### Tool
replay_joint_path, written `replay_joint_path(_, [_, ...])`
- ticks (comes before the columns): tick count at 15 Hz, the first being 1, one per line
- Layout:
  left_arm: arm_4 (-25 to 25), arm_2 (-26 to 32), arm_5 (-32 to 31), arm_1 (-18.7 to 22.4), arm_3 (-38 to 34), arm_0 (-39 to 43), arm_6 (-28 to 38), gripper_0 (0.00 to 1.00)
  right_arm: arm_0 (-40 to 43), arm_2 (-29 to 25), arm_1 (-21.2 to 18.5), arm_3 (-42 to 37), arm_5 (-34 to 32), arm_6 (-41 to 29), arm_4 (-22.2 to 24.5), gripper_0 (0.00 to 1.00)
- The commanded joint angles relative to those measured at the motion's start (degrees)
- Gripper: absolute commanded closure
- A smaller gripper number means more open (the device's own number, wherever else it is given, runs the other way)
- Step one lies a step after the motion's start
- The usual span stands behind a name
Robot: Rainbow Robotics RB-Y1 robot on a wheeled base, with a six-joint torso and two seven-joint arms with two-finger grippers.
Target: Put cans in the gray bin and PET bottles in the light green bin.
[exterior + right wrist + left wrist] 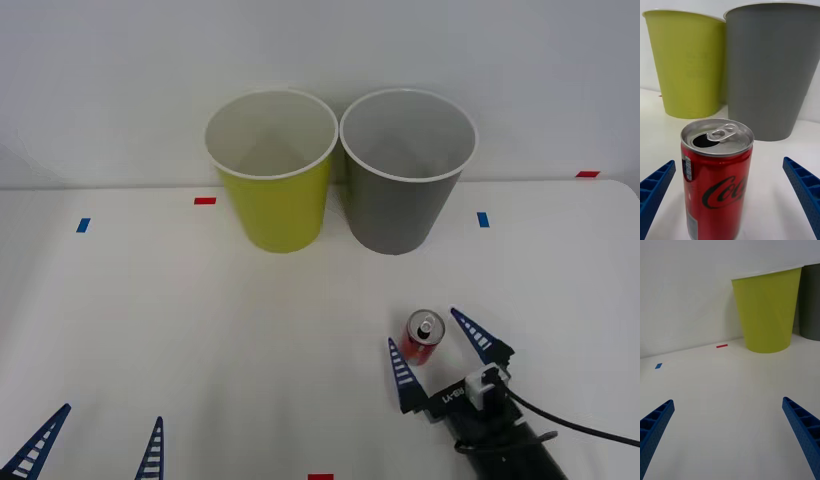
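A small red can [422,338] with a silver top and pull tab stands upright on the white table, right of centre. My right gripper [437,350] is open around it, one blue finger on each side, neither touching; in the right wrist view the can [717,180] sits between the fingers [655,191]. Behind it stand the gray bin [405,170] and, to its left, the light green bin [272,170], side by side and both upright. My left gripper [92,450] is open at the near left edge, holding nothing. No PET bottles are in view.
Small blue tape marks [83,225] and red tape marks [205,200] lie on the table [150,320]. A white wall rises just behind the bins. A black cable [575,425] trails from the right wrist. The left wrist view shows the light green bin [769,311] far ahead.
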Motion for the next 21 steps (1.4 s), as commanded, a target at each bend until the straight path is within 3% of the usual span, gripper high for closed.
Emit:
replay_joint_path(1, [0.0,0.0,0.0,0.0,0.0,0.0,0.0,0.00,-0.9,0.0,0.0,0.0,0.5,-0.2,-0.8,0.00])
replay_joint_path(4, [0.0,0.0,0.0,0.0,0.0,0.0,0.0,0.00,-1.2,0.0,0.1,0.0,0.6,-0.2,-1.6,0.00])
replay_joint_path(6, [0.0,0.0,0.0,0.0,0.0,0.0,0.0,0.00,-1.2,0.4,0.0,0.0,0.6,-0.3,-2.5,0.64])
replay_joint_path(7, [0.0,0.0,0.0,0.0,0.0,0.0,0.0,0.00,-1.3,0.6,-0.1,0.0,0.6,-0.2,-3.2,0.87])
replay_joint_path(8, [0.0,0.0,0.0,0.0,0.0,0.0,0.0,0.00,-1.3,0.7,0.0,0.0,0.6,-0.3,-3.5,1.00])
replay_joint_path(15, [0.0,0.0,0.0,0.0,0.0,0.0,0.0,0.00,-1.3,0.6,-0.1,-0.9,1.8,-1.8,-3.8,1.00])
replay_joint_path(19, [0.0,0.0,0.0,0.0,0.0,0.0,0.0,0.00,1.4,0.5,-3.2,-13.8,15.9,-2.4,-4.6,1.00])
replay_joint_path(21, [0.0,0.0,0.0,0.0,0.0,0.0,0.0,0.00,2.7,0.5,-5.8,-22.1,24.8,-2.6,-8.3,1.00])
